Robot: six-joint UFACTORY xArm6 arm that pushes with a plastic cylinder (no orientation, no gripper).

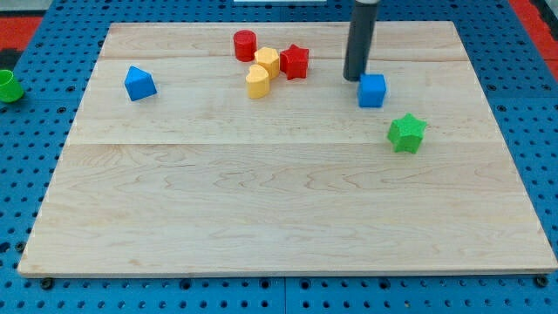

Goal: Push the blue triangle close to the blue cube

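While your tip (353, 78) sits just far-left of the blue cube (372, 90), the blue triangle (139, 83) lies well apart, far left on the table (261, 209). No claw here, only a bare rod holding nothing; you'd likely need to get left of the triangle, then push right.

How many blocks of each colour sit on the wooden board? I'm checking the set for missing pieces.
Blue: 2, the blue triangle and the blue cube, with my tip just to the cube's upper left
Red: 2, the red cylinder and the red star
Yellow: 2, the yellow hexagon and the yellow heart
Green: 1, the green star
Total: 7
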